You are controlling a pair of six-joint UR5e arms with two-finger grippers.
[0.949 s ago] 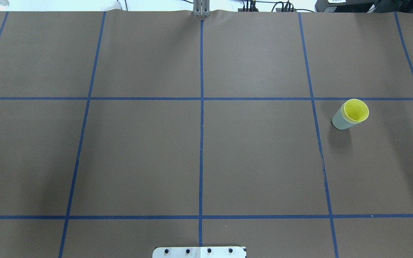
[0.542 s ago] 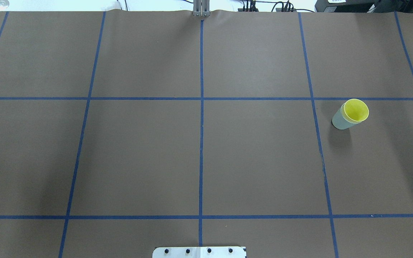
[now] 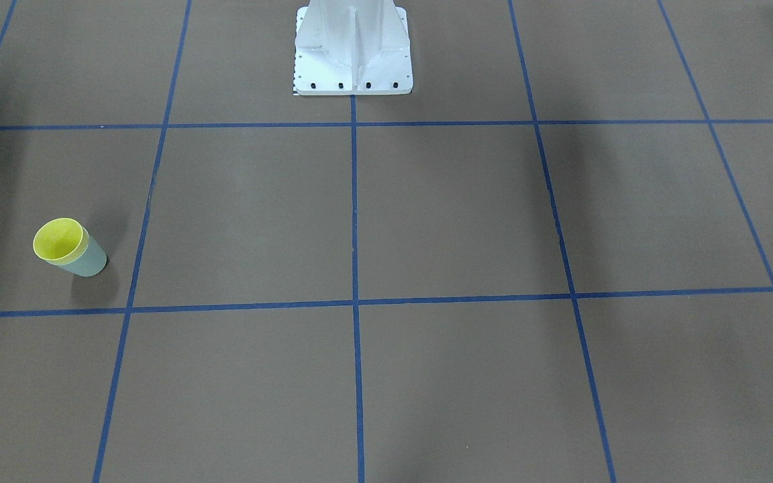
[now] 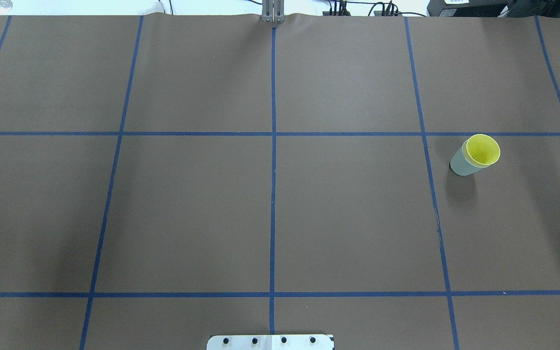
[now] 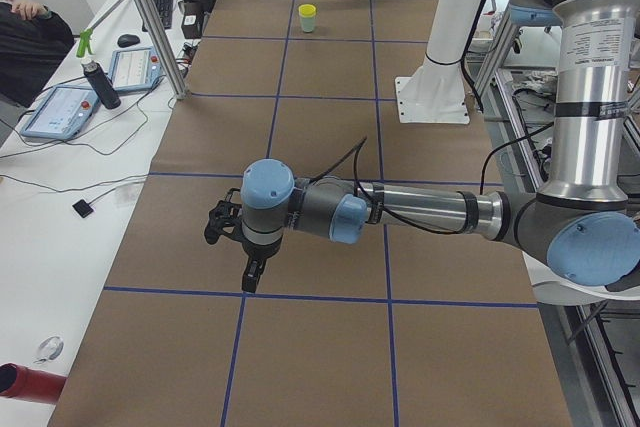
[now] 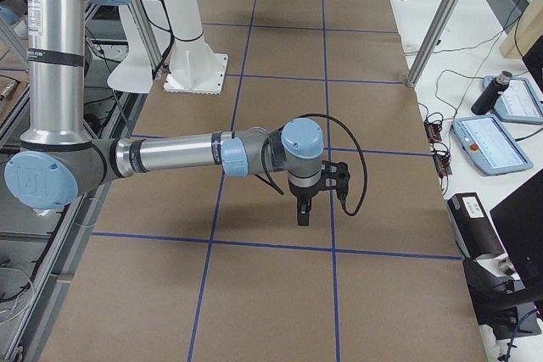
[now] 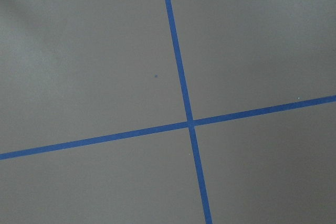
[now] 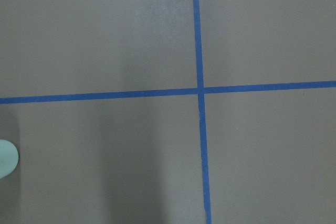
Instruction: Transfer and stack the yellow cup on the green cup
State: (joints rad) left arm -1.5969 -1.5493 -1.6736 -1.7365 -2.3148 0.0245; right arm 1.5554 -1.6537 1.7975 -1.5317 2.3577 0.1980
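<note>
The yellow cup [image 4: 482, 149] is sitting nested inside the green cup [image 4: 461, 166], with only a band of yellow rim poking out on top. The stacked pair stands upright on the brown table [image 4: 348, 223], over on the right in the overhead view, just right of a blue tape line [image 4: 428, 160].

In the left side view the left gripper [image 5: 248, 269] hangs pointing down over the table, well apart from the cups. The right gripper [image 6: 302, 209] hangs pointing down too. Only the side cameras catch either one, so I honestly can't tell if the fingers are spread or pressed together. The right wrist camera shows a pale green sliver at its left edge.
</note>
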